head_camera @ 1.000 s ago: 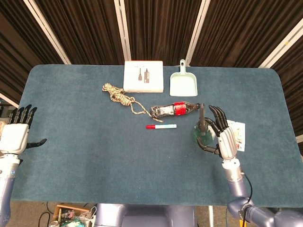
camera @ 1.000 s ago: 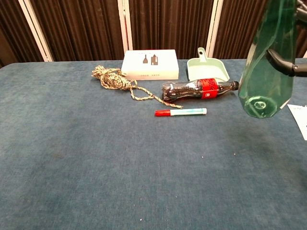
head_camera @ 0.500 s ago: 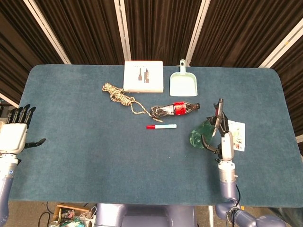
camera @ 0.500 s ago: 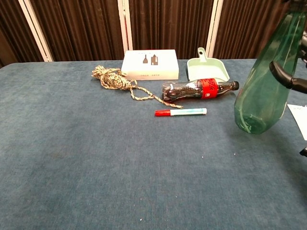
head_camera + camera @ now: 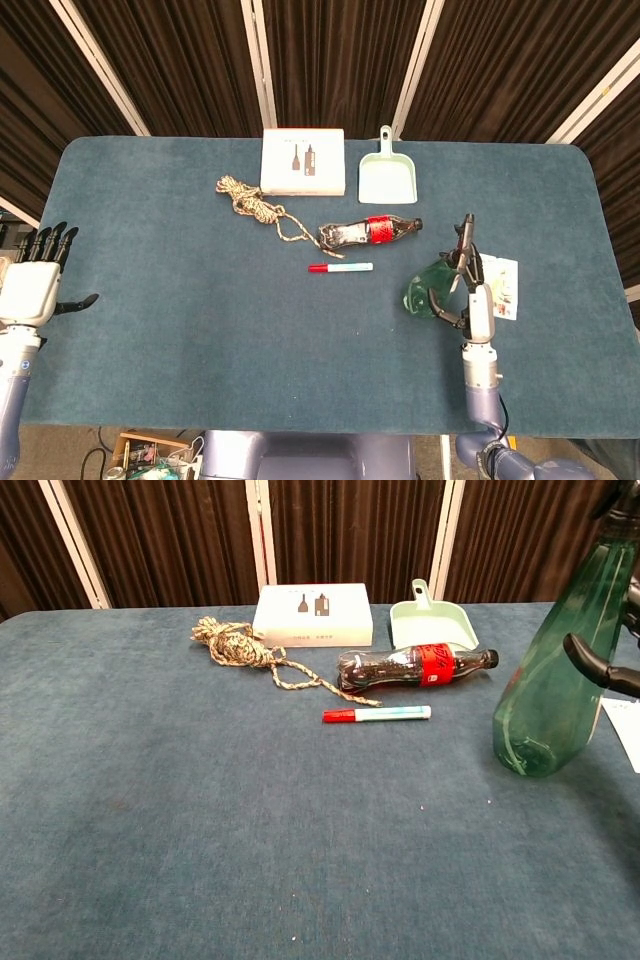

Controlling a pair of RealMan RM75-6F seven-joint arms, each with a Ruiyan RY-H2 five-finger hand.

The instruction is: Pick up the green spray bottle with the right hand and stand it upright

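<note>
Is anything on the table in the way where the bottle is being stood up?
Nothing visible is. The right hand holds the green bottle, tilted, its base low over bare cloth. The paper lies to its right; the cola bottle and marker lie apart on the left.

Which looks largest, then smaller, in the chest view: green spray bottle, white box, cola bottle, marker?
1. green spray bottle, though it is nearest the camera, which inflates it
2. white box and cola bottle, too alike to rank
3. marker
</note>
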